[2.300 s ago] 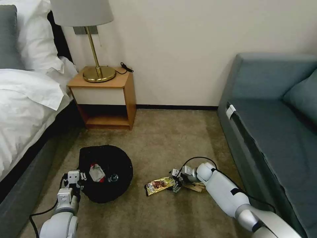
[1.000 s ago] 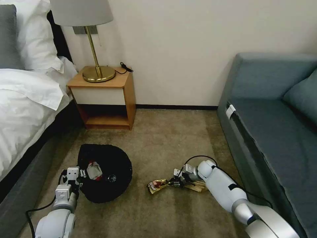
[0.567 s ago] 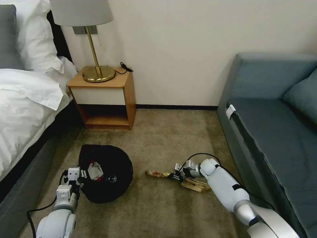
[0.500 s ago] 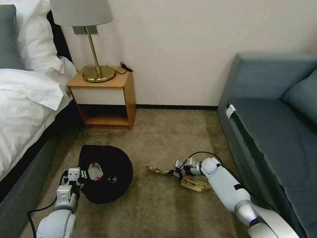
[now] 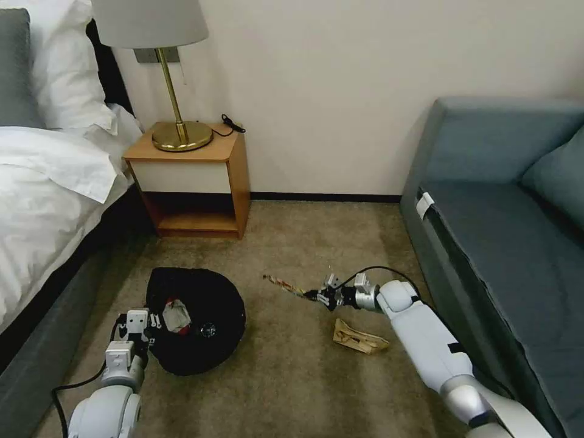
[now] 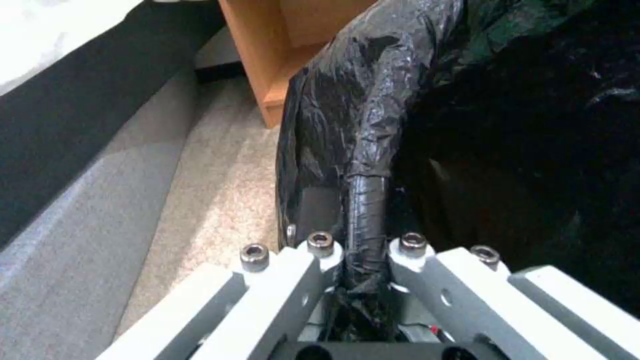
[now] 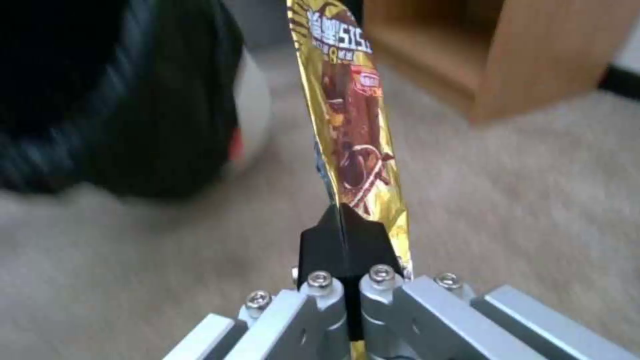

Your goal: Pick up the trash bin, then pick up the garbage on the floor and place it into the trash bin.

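right gripper (image 5: 320,296) pinches the light, floppy gold wrapper (image 5: 285,285) by one end; left gripper (image 6: 360,250) clamps the trash bin (image 5: 196,319) rim.

Legible print found on one item only: the gold-brown snack wrapper (image 7: 353,135), upper centre of the right wrist view. It carries large white Chinese characters, not clearly readable, a digit "8", and a small red logo, illegible.
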